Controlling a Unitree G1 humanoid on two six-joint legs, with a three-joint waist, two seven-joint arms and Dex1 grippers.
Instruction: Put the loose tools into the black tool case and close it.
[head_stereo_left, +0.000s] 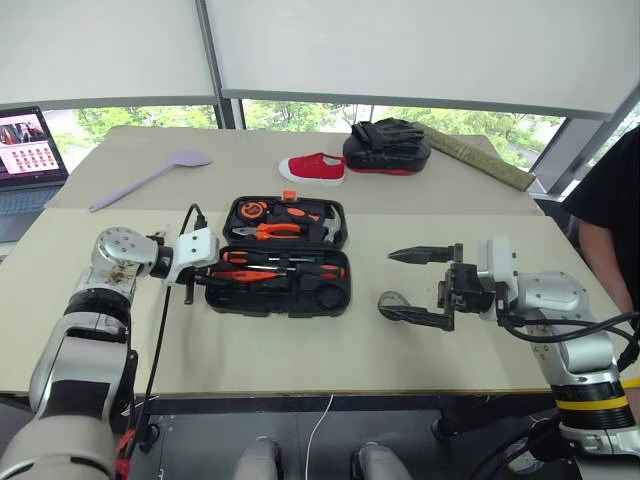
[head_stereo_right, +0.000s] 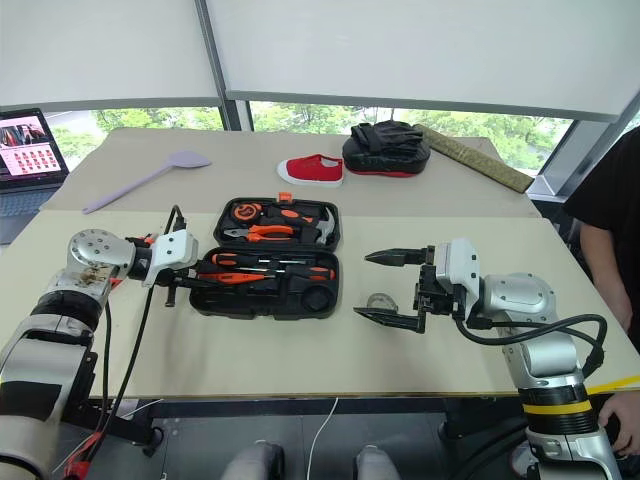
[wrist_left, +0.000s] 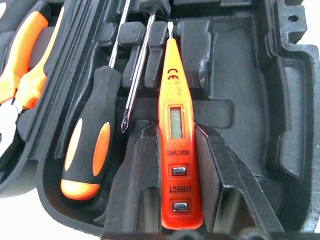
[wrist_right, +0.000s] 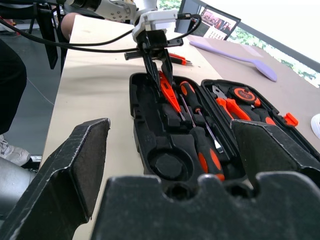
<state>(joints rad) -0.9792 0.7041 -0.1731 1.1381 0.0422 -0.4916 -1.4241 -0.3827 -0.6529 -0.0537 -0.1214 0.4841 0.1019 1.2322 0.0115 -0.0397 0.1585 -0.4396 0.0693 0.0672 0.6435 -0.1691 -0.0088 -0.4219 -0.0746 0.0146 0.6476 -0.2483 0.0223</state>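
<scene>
I have the left gripper pinching the orange tester screwdriver into its recess in the open black tool case on the desk, right gripper spread wide beside it — most tools seated, lid still to close.

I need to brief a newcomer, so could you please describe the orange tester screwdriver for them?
Find the open black tool case on the table. In its near half, the left gripper holds a slim all-orange tester screwdriver; unlike the black-and-orange screwdriver beside it, it has a small display window.
</scene>
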